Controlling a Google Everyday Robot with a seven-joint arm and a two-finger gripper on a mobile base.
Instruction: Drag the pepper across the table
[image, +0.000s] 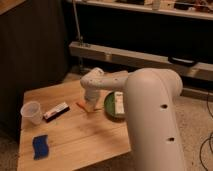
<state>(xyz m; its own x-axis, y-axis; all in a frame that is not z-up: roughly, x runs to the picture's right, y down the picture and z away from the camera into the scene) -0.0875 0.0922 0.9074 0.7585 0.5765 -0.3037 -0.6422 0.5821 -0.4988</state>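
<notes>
The pepper (83, 106) is a small slim orange vegetable held in my gripper at the light-wood table (75, 135), just left of the green bowl (111, 107). My gripper (90, 105) hangs from the white arm and reaches down right at the pepper's right end, between the pepper and the bowl. The fingers show below the wrist from this view.
A clear plastic cup (31, 112) stands at the table's left edge. A dark bar-shaped packet (56, 111) lies between the cup and the pepper. A blue sponge (40, 146) lies at the front left. The bowl holds a white packet (119, 102). My white arm fills the right side.
</notes>
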